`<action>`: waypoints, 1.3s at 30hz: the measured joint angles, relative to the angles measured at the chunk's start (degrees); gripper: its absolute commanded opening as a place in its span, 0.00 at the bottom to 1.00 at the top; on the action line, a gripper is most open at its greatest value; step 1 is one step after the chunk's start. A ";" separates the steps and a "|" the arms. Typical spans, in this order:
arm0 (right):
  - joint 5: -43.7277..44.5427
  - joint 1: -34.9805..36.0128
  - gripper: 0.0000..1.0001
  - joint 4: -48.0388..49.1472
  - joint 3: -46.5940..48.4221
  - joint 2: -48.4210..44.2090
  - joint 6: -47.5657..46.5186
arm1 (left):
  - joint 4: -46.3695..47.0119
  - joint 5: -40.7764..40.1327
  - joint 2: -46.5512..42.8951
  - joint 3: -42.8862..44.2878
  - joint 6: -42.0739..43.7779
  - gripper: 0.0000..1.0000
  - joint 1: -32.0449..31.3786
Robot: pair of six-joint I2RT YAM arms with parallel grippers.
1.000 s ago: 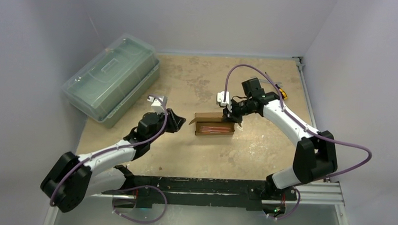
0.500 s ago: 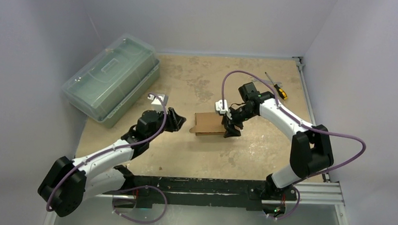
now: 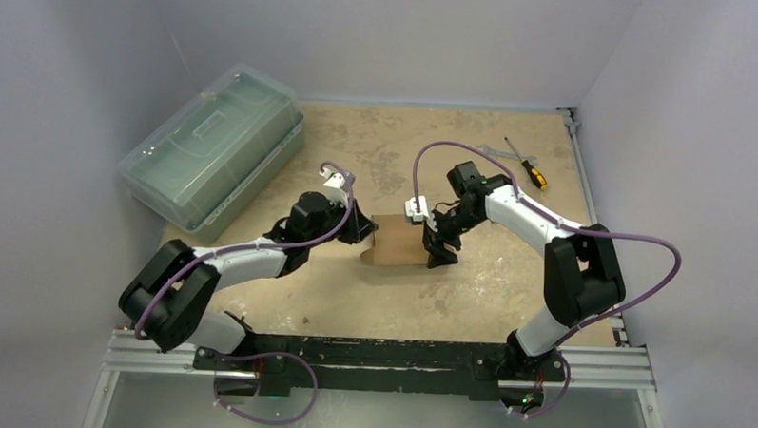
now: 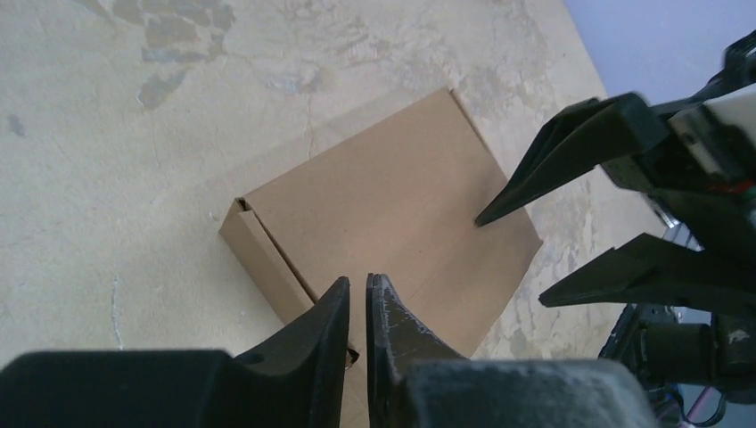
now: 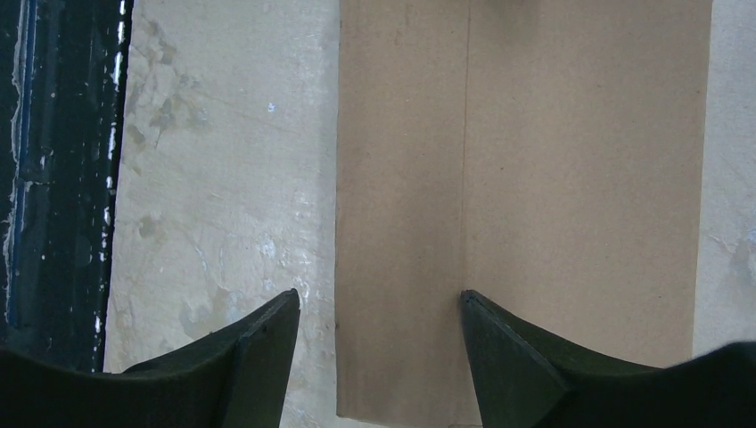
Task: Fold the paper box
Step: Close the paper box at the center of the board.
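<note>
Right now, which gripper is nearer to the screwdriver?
Right. The right gripper sits open over the right end of the paper box, with the screwdriver beyond it, toward the far right. The left gripper is at the box's left end, farther away.

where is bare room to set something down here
Bare tabletop lies beyond the brown cardboard box, between the translucent green plastic case and the yellow-handled screwdriver, and nearer, between box and black base rail. Crowded right at the box: left gripper and right gripper flank it.
</note>
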 measured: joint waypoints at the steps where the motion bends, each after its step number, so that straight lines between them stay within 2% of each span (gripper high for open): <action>1: 0.24 0.02 0.69 0.13 0.00 0.24 0.17 | 0.81 0.81 1.57 -0.02 -0.20 0.09 0.00; 6: 1.16 0.02 0.70 0.74 0.00 0.46 1.09 | 4.26 3.74 7.85 -1.38 -1.62 0.08 0.00; 12: 2.32 0.02 0.70 1.81 -0.02 1.18 2.67 | 8.13 5.22 10.62 -1.75 -2.69 0.08 0.00; 17: 2.01 -0.15 0.70 2.01 0.07 1.22 2.80 | 8.76 5.22 10.54 -1.97 -3.02 0.12 0.00; 21: -2.10 -1.55 0.71 -0.81 0.66 -1.40 1.09 | 6.16 4.31 6.51 -2.01 -3.10 0.16 0.02; 25: -6.40 -4.90 0.71 -1.99 0.66 -7.69 -0.17 | 3.72 2.43 -1.57 -1.97 -2.58 0.31 0.02; 26: -7.43 -6.19 0.72 -1.92 0.66 -8.96 -0.22 | 3.32 1.86 -3.23 -1.95 -2.40 0.37 0.02; 28: -8.48 -8.72 0.74 -0.87 0.61 -10.45 0.85 | 2.14 -0.02 -6.88 -1.95 -2.03 0.56 0.07; 30: -8.79 -11.63 0.76 4.92 -1.05 -11.74 5.95 | 1.22 -2.29 -9.66 -2.19 -2.21 0.73 0.13; 31: -8.79 -12.90 0.78 8.33 -2.27 -12.28 9.07 | 1.07 -3.43 -10.78 -2.73 -2.71 0.79 0.24; 33: -8.79 -15.23 0.79 14.99 -4.92 -13.00 16.02 | 1.53 -5.31 -12.74 -5.09 -3.80 0.83 0.52; 39: -9.27 -17.51 0.79 29.40 -9.29 -11.96 34.88 | 2.36 -6.38 -13.84 -13.73 -8.87 0.84 1.18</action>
